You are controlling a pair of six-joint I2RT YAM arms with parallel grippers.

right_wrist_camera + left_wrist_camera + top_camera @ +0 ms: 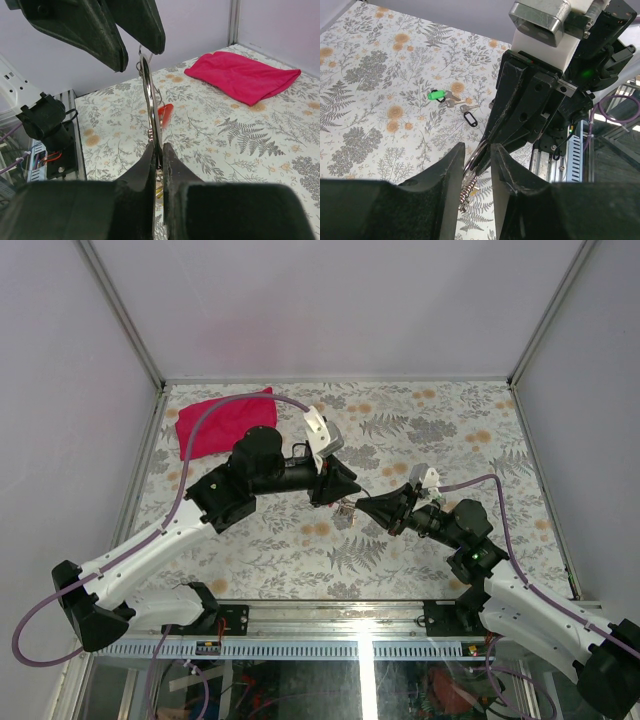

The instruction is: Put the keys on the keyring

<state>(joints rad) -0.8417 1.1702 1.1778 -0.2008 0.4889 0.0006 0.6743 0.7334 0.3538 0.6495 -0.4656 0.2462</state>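
Off to the right of the red cloth (225,425), and nearer the arm bases than it is, the two grippers meet nose to nose above the patterned table (300,550). The keyring (148,100) is held up in the air between them. The right gripper (158,150) has its fingers pinched tight on the lower part of the ring, which stands on edge, rising out of the grip. The left gripper (477,152) comes at it from the cloth's side with its jaws only narrowly apart. The top of the wire sits in that gap, but I cannot tell whether either finger touches it. A red tag (165,112) hangs blurred beside the ring on the side facing the cloth, and whether it is threaded on I cannot make out. More of the keys (451,100) lie in a loose huddle flat on the table, among them one with a green tag (436,95) and a clear tag with a dark rim (469,119). The cloth is out of that view, so how far they lie from it is not visible.
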